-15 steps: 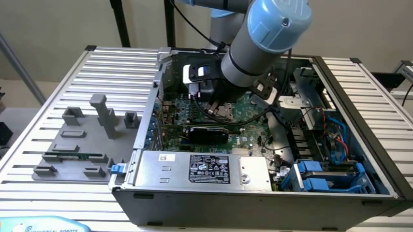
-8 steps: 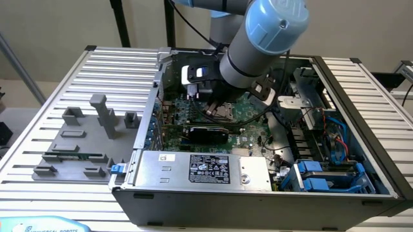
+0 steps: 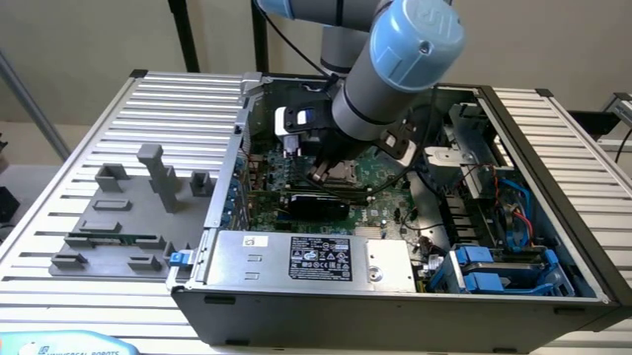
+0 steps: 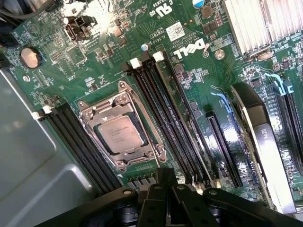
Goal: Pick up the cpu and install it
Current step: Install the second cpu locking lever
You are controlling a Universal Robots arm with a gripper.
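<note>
While the gripper [image 4: 163, 198] hangs just above the motherboard [image 4: 199, 66], its black fingers [image 4: 182, 201] are pressed fully together with nothing between them. The cpu [image 4: 120, 134] is a small flat square with a dull silvery metal top carrying faint printed lettering. It lies seated in the socket, ringed by a shiny steel frame [image 4: 120, 130] with screws at its corners. Long black memory slots [image 4: 163, 118] with white end clips run alongside the socket. Glossy dark green, the board is dotted with tiny components. A finned silver heatsink [image 4: 265, 23] sits farther off. In the exterior view, the arm [image 3: 395, 66], grey with pale blue joints, reaches into an open grey metal computer case [image 3: 395, 314] resting on a ribbed aluminium table [image 3: 109, 133].
</note>
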